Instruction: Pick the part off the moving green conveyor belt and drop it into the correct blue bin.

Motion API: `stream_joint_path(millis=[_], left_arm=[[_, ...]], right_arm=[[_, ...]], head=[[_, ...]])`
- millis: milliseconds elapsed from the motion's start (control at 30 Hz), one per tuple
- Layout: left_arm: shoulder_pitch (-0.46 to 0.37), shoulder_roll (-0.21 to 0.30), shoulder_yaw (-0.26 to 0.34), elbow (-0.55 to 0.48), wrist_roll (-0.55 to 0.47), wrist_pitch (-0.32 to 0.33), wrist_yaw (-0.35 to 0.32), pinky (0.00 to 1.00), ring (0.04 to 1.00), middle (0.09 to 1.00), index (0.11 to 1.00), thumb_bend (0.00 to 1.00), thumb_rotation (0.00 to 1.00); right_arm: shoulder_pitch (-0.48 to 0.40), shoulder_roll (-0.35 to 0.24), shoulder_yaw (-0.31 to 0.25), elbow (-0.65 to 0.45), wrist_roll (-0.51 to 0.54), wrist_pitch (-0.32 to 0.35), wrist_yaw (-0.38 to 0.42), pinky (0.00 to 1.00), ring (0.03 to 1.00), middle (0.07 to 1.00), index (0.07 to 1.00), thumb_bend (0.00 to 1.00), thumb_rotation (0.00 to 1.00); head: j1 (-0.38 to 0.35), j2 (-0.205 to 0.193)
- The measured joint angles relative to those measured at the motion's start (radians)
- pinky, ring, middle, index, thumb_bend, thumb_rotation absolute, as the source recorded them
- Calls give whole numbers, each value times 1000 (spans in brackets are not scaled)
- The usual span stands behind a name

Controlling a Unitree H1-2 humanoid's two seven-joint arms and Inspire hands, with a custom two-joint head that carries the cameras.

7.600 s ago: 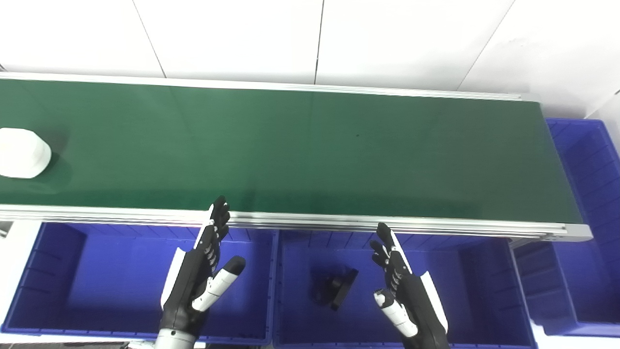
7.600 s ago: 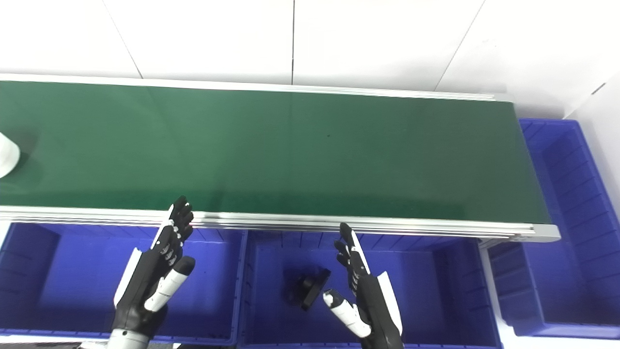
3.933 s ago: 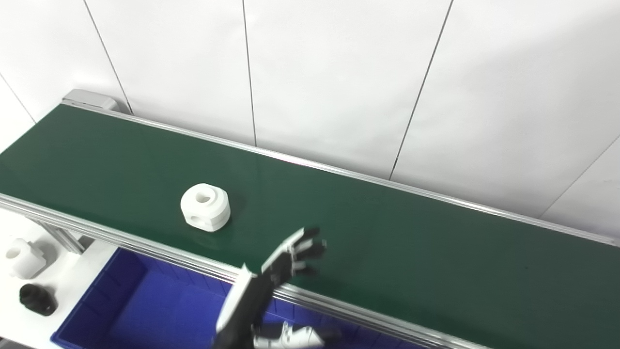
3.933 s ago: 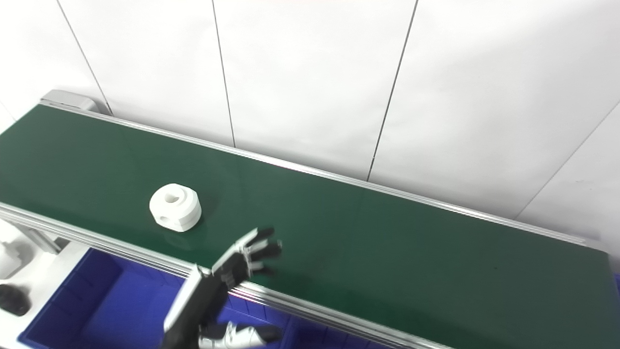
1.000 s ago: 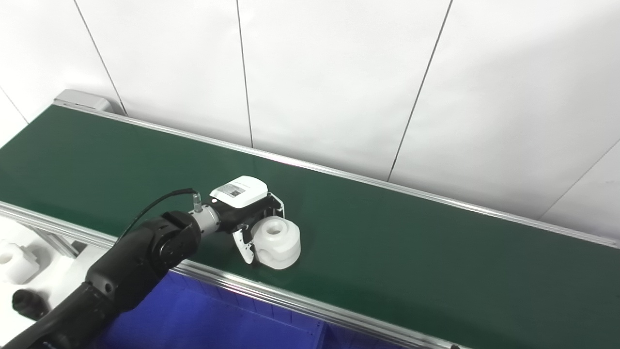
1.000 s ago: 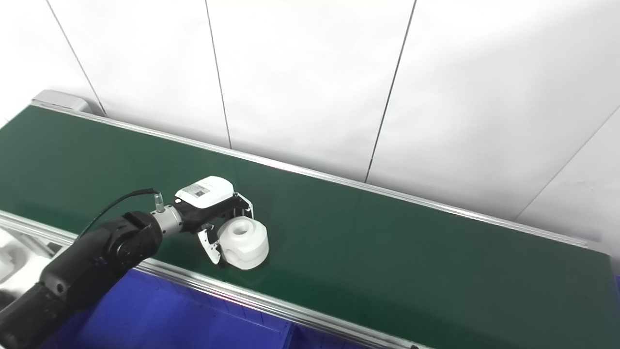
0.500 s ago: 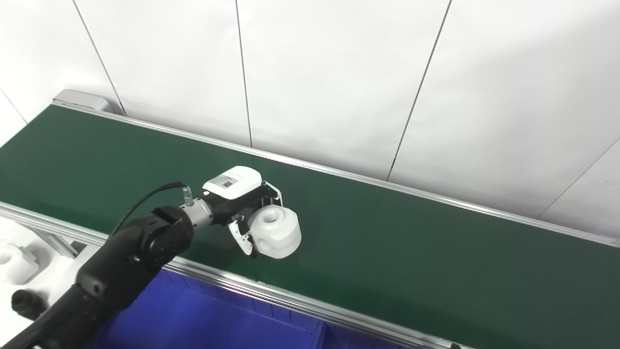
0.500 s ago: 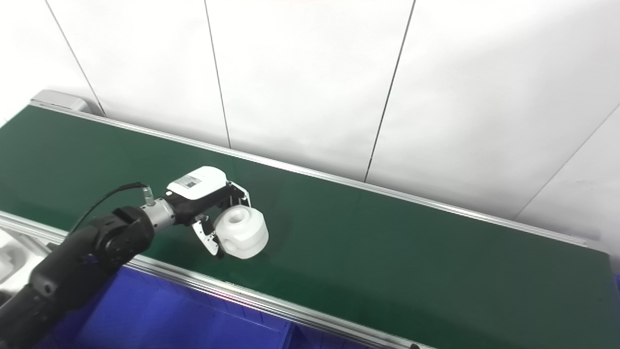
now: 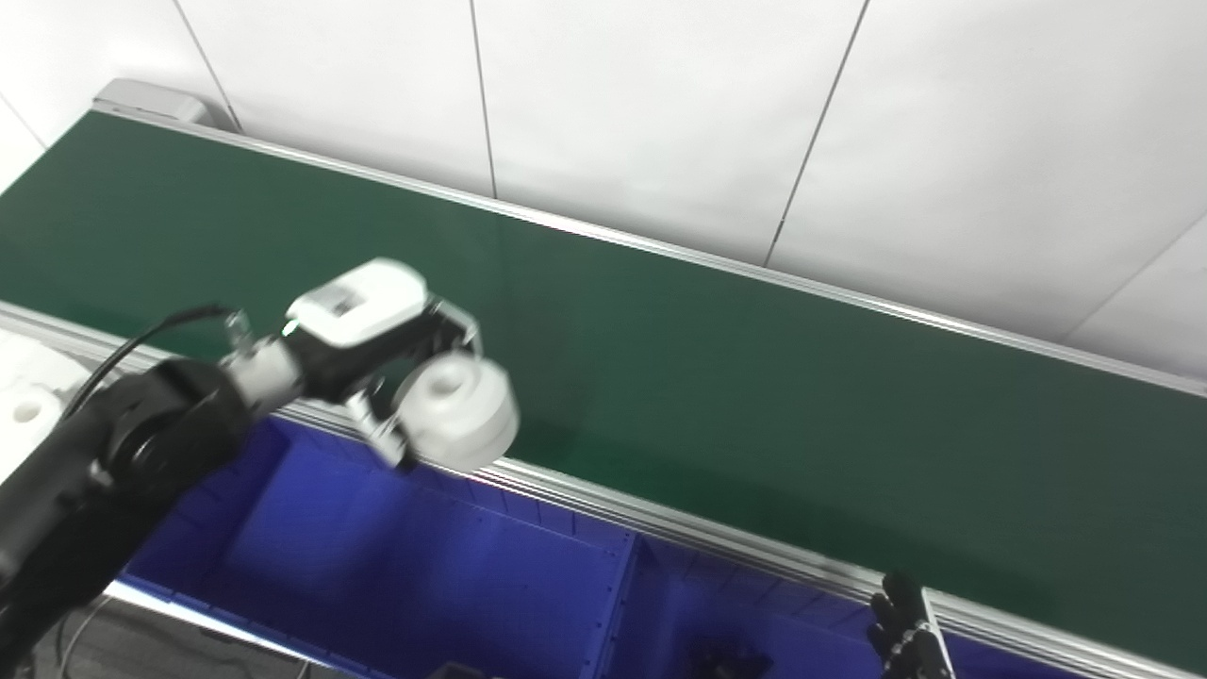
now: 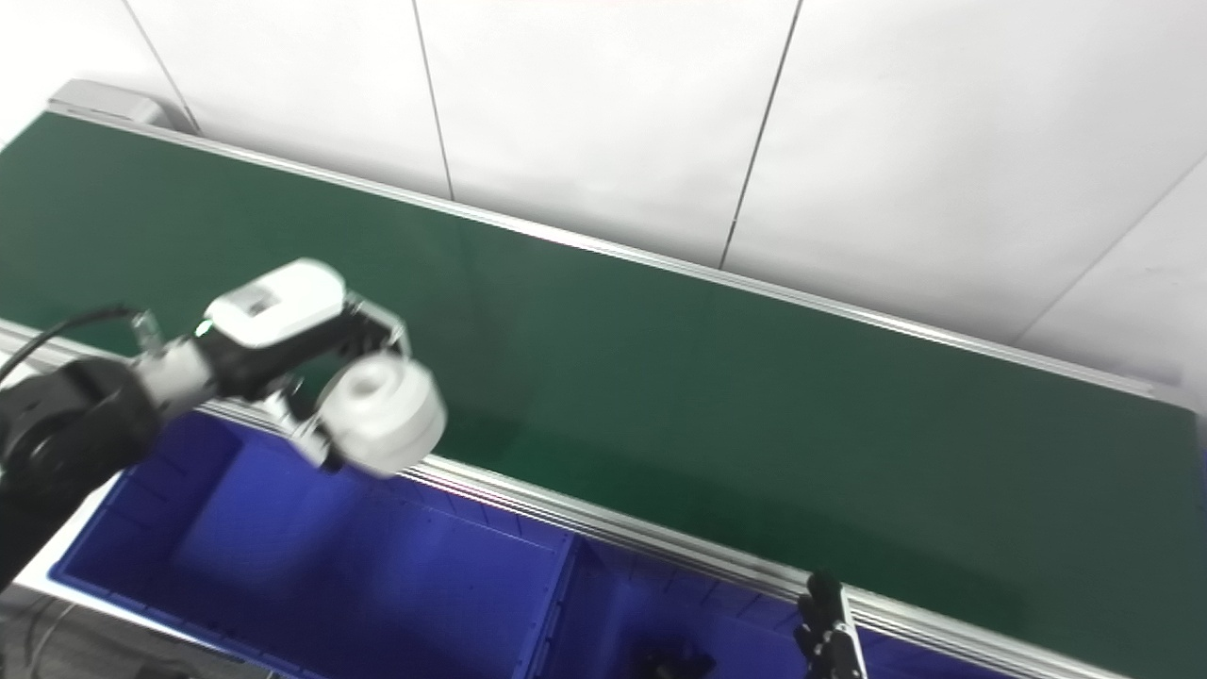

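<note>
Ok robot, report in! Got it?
Left hand shut on white part, above belt edge. Right hand barely in view. Nothing blocking left blue bin.

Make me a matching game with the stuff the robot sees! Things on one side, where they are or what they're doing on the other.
Things:
1. white part
2. green conveyor belt
3. left blue bin
4. right robot hand

Places or states:
A. only its fingertips peek in at the bottom edge
B. held in the left robot hand
C. sits below the belt's near rail
D. nothing lying on it

Pairs: 1-B, 2-D, 3-C, 4-A
</note>
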Motion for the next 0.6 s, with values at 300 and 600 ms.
stream_joint_path(millis=[300,600], left_arm=[[121,0,25,47,72,-106,46,474,421,467,491,526,0],[126,0,-21,140,232,-199,97,437,424,479,487,525,0]], right_arm=[[-32,-17,-24,-15,4,28,6,1000,1000,1000,1000,944,904],[-36,-31,-33,-11,13,28,16,1000,977,1000,1000,963,874]], head=[[14,14],[-6,3]])
